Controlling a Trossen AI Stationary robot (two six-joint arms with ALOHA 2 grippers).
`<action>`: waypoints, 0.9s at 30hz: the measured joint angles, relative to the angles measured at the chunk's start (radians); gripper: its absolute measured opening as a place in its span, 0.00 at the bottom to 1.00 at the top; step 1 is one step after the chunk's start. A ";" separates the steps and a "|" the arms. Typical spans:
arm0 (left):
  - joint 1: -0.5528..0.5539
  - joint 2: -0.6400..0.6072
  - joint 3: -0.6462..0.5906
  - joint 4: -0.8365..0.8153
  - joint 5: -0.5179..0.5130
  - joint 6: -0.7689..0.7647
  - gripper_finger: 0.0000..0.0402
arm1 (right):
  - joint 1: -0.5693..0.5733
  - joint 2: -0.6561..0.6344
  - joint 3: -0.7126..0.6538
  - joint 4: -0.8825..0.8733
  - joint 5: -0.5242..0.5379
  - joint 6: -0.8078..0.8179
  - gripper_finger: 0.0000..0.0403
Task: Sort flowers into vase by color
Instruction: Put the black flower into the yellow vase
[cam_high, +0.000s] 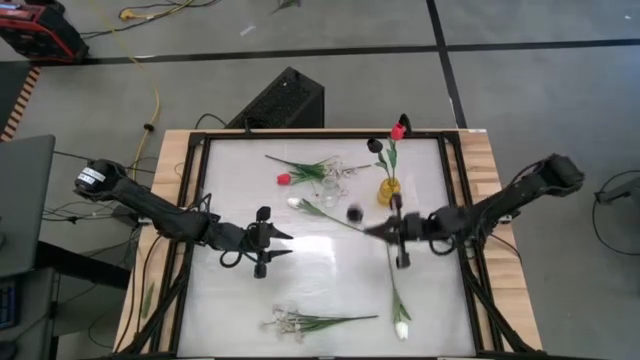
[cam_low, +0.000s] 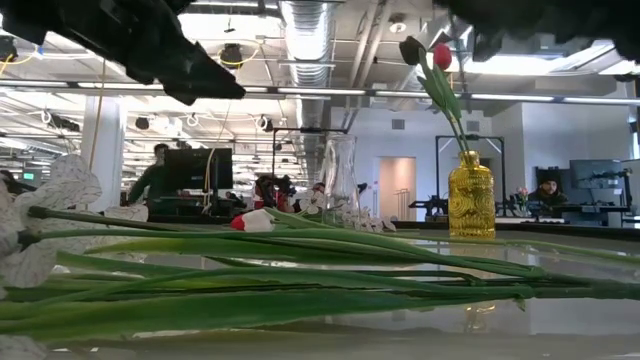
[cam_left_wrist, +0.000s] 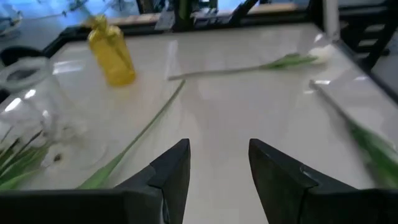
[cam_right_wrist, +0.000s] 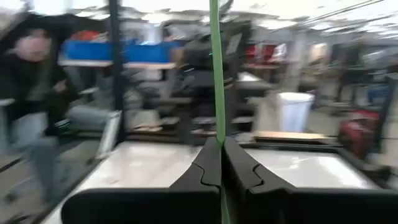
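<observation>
A thin green stem runs straight up between the right gripper's dark fingers, clamped tight on it near the table's middle, a dark bloom at its end just left of the yellow glass vase. That ribbed vase already carries a red tulip and a dark flower. The left gripper hangs over the glossy white table with fingers parted and empty; a white tulip and a white sprig lie near, more flowers by the clear vase.
</observation>
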 joint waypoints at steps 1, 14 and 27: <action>0.006 0.000 -0.001 -0.006 0.000 0.001 0.38 | -0.036 -0.016 -0.020 0.026 0.000 0.000 0.05; 0.031 0.000 -0.003 -0.004 -0.005 0.071 0.38 | -0.390 -0.222 -0.145 0.122 -0.025 -0.043 0.05; 0.089 0.000 -0.004 0.067 -0.033 0.070 0.38 | -0.577 -0.360 -0.290 0.148 -0.087 0.069 0.05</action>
